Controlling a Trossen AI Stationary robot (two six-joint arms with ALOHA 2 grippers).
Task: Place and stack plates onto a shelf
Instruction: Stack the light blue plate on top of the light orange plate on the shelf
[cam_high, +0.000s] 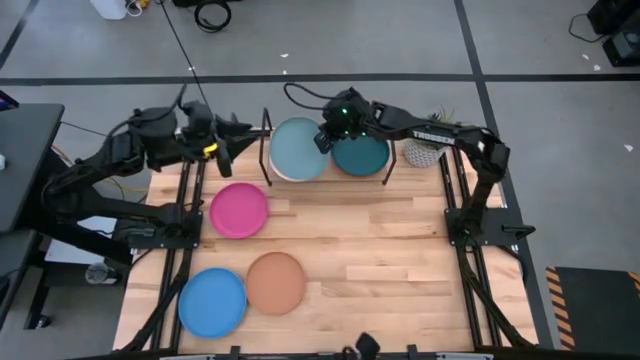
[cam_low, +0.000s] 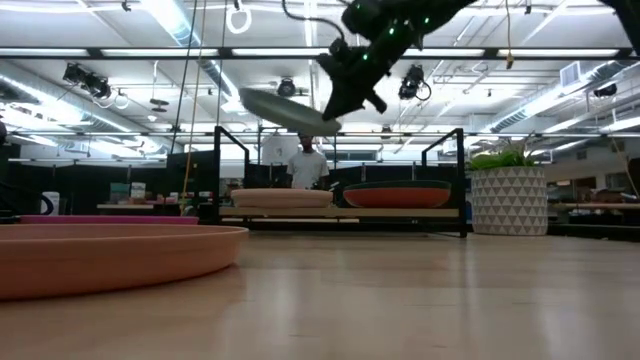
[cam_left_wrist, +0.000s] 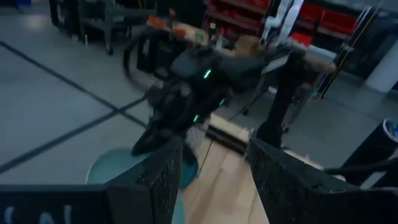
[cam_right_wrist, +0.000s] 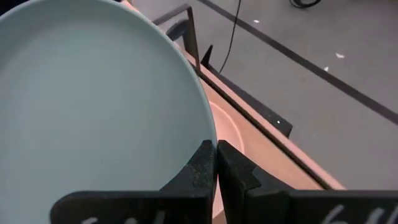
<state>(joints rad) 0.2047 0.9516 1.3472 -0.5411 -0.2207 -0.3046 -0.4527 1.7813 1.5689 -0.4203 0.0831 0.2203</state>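
Note:
My right gripper (cam_high: 325, 140) is shut on the pale aqua plate (cam_high: 297, 148), held above the left half of the black shelf (cam_high: 266, 130). Under it a cream plate (cam_low: 280, 198) lies on the shelf's wood base. On the right half, the dark teal plate (cam_high: 362, 155) lies on the orange-red plate (cam_low: 397, 197). The magenta plate (cam_high: 239, 210), the bright blue plate (cam_high: 212, 302) and the peach-tan plate (cam_high: 275, 282) lie flat on the table. The grey plate is hidden. My left gripper (cam_left_wrist: 211, 168) is open and empty at the shelf's left end (cam_high: 226, 152). My right gripper pinches the aqua plate's rim (cam_right_wrist: 205, 138) between its two fingers, on the plate's side toward the table's right. The fingers come from the right, slanting down. The plate is lifted clear above the cream plate and is tilted in the low view (cam_low: 290, 110).
A potted green plant in a white patterned pot (cam_low: 508, 195) stands at the far right, beside the shelf's right end. The shelf's upright posts (cam_low: 220, 160) rise on both sides of the held plate. A person (cam_low: 306, 165) stands in the room beyond the table.

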